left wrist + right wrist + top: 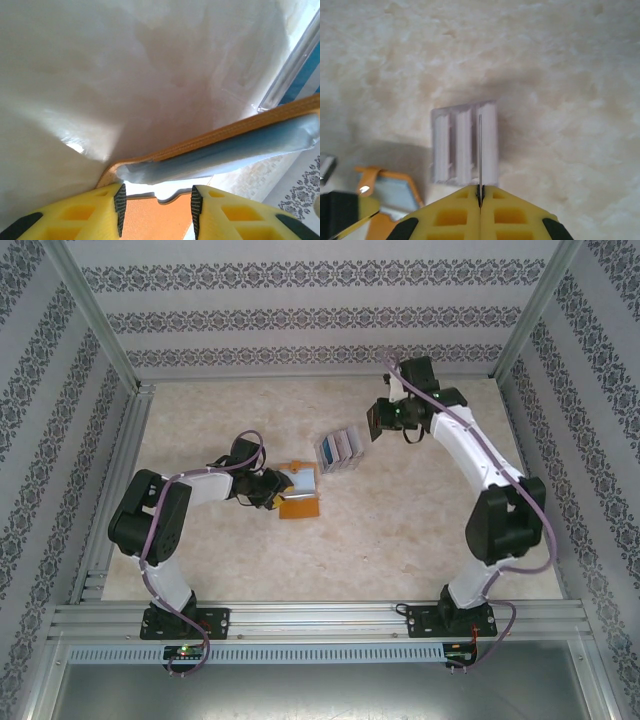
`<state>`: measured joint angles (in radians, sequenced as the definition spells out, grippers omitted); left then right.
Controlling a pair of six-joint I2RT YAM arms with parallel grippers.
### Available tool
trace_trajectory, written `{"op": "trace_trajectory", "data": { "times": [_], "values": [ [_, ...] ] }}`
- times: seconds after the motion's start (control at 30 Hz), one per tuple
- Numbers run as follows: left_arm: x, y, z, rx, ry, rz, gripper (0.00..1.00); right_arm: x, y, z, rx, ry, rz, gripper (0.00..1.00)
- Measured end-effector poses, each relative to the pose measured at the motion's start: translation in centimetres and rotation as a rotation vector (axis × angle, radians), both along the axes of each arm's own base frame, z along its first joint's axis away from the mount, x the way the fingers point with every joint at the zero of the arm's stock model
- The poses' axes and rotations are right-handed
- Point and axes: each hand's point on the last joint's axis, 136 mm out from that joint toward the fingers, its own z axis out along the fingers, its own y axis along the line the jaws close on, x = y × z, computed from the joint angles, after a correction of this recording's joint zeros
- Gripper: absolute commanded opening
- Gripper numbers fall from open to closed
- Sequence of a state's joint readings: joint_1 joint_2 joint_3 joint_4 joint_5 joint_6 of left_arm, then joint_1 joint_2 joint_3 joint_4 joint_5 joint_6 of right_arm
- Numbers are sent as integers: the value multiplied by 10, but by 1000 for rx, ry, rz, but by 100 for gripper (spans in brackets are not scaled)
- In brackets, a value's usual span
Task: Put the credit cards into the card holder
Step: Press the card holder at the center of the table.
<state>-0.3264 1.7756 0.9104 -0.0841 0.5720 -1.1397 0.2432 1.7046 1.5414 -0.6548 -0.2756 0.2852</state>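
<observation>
Wide bare table [400,540] is left around the central cluster, well inside the aluminium frame [95,320]. The card holder [298,502], orange with a pale bluish pocket, is spread open left of centre. One leaf is raised against the part-open left gripper [156,200], whose pads are seen to pinch nothing. A thin credit card [480,145] is clamped edge-on in the fully closed right gripper [480,192], above a clear ribbed stand [338,450] just right of the holder. The surface is mottled cream and the walls [300,315] are patterned.
</observation>
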Motion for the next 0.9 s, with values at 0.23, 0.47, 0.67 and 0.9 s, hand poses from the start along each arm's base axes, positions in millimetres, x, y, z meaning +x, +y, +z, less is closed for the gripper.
{"op": "trace_trajectory", "data": {
  "times": [0.23,0.47,0.67,0.9],
  "values": [
    [-3,7,14,45,-10,-1,43,-78,75,-37,183,133,143,0],
    [10,10,47,76,-99,-14,43,-123,147,-76,254,225,243,1],
    [17,17,60,117,-123,-34,43,-109,163,-80,270,223,231,1],
    [67,37,88,199,-220,-39,43,-86,176,-50,303,115,203,1]
  ]
}}
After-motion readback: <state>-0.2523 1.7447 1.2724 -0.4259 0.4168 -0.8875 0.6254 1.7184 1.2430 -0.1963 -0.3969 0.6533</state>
